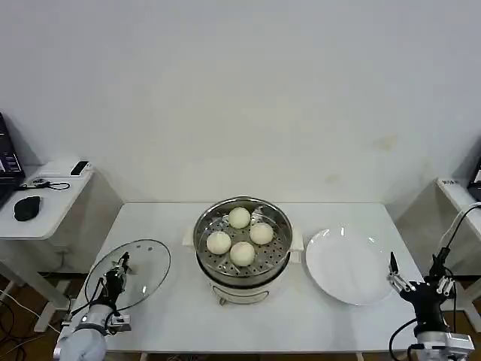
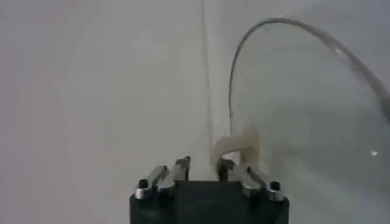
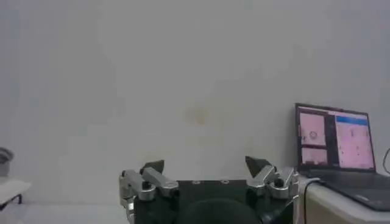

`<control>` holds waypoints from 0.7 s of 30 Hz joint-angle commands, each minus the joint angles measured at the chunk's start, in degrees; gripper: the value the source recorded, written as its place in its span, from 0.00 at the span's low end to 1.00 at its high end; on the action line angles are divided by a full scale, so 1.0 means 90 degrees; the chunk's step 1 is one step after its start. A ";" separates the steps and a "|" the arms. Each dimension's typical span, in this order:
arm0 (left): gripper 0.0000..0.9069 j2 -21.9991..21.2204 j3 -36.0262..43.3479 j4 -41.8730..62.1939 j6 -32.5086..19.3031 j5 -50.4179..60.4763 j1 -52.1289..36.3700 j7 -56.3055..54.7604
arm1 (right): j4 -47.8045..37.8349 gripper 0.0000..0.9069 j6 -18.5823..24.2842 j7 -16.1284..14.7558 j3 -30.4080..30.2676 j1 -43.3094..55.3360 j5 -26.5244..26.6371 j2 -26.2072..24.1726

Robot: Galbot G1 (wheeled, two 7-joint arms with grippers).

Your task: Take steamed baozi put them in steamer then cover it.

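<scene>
White table (image 1: 173,301): four baozi (image 1: 240,236) in upright steamer (image 1: 242,248). Left gripper (image 1: 118,275) jaws seemingly clamp glass lid (image 1: 135,271); right gripper (image 1: 418,284) jaws spread, empty.

Four baozi (image 1: 239,217) in one steamer (image 1: 242,267), one glass lid (image 1: 143,265), one white plate (image 1: 349,265).

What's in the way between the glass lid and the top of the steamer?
Nothing visible. The glass lid is held tilted over the table's left side, with the left gripper at its knob. Bare tabletop separates it from the steamer, whose open top holds four baozi below the rim.
</scene>
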 commanded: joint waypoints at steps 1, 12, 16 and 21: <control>0.00 -0.0055 -0.0131 -0.0843 0.0123 0.0131 0.0317 -0.0038 | 0.0054 1.00 0.0009 -0.0008 -0.0040 -0.0029 0.0001 -0.0021; 0.00 -0.0117 -0.0519 -0.2833 0.1446 -0.0148 0.1062 0.0547 | -0.0003 1.00 0.0055 -0.0059 -0.0278 -0.0110 -0.0188 -0.0224; 0.00 -0.0146 -0.0684 -0.3211 0.1776 -0.0373 0.1210 0.0798 | -0.0015 1.00 0.0058 -0.0081 -0.0374 -0.0085 -0.0274 -0.0244; 0.00 -0.0245 -0.0587 -0.3960 0.2358 -0.1140 0.1328 0.0861 | -0.0008 1.00 0.0013 -0.0082 -0.0461 -0.0064 -0.0426 -0.0301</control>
